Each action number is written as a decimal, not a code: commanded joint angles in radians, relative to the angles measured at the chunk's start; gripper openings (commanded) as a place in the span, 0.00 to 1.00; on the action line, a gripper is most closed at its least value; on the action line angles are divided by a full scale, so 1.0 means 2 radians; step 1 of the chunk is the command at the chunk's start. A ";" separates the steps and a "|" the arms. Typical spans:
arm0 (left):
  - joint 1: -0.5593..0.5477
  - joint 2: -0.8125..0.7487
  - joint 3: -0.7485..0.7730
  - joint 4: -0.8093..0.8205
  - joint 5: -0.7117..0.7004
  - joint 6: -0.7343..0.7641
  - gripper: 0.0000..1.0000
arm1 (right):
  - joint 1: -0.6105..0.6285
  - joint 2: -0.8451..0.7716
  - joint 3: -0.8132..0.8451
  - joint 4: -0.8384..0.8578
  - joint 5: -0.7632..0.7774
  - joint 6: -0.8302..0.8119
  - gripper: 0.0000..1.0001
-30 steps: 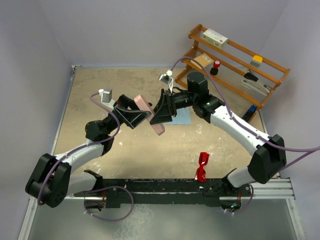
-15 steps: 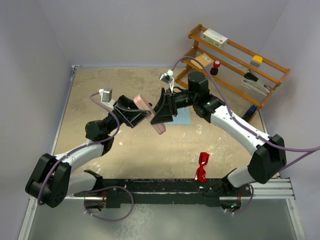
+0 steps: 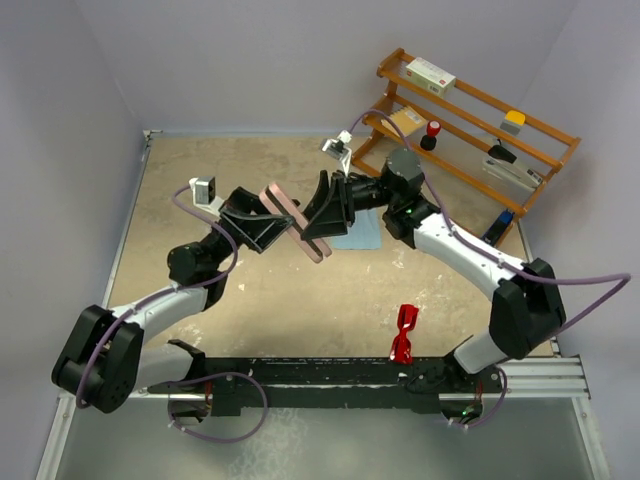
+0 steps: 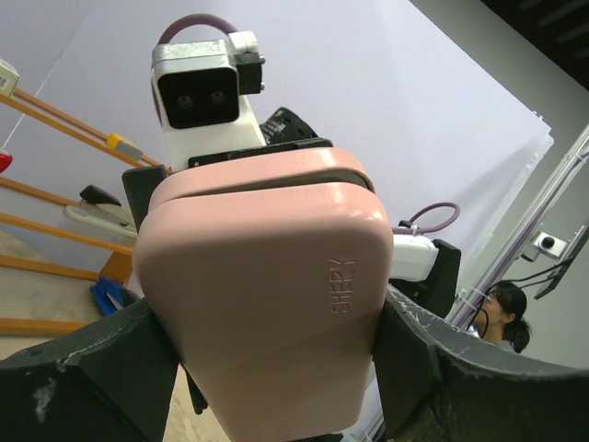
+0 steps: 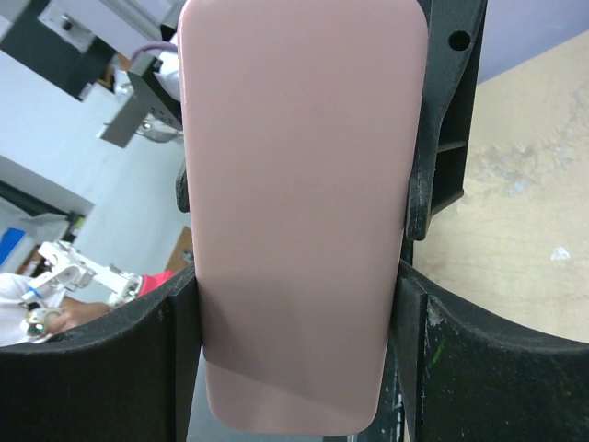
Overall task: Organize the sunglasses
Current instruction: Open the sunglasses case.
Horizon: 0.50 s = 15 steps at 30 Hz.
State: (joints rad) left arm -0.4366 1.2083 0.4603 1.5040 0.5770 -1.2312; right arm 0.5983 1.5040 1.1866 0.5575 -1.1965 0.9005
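**Meanwhile, held aloft for packing**

Small glossy red plastic sunglasses (image 3: 404, 335) are seen lying on the beige table (image 3: 200, 170) by its front rail (image 3: 330, 372), well apart from both arms. A pale pink oblong hard case (image 3: 314, 250) is clamped in mid-air by the left gripper (image 3: 283, 225) and right gripper (image 3: 318, 222), each closed on it, presumably to be opened for them. Its lid seam (image 4: 267, 189) is shown by the left wrist view, not the right; a light blue square cloth (image 3: 362, 236) below is shown only from above.
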 commanded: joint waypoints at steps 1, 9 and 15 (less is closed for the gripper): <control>-0.004 0.008 0.010 0.077 0.048 -0.009 0.44 | 0.003 0.022 0.005 0.296 -0.015 0.235 0.00; -0.004 0.016 0.017 0.108 0.061 -0.021 0.44 | 0.003 0.114 0.052 0.583 0.007 0.494 0.00; -0.004 0.014 0.022 0.109 0.066 -0.016 0.41 | 0.002 0.149 0.089 0.611 0.034 0.518 0.00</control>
State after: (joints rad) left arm -0.4187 1.2263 0.4717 1.5246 0.5339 -1.2751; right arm 0.5690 1.8137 1.2598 1.5414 -1.3025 1.7447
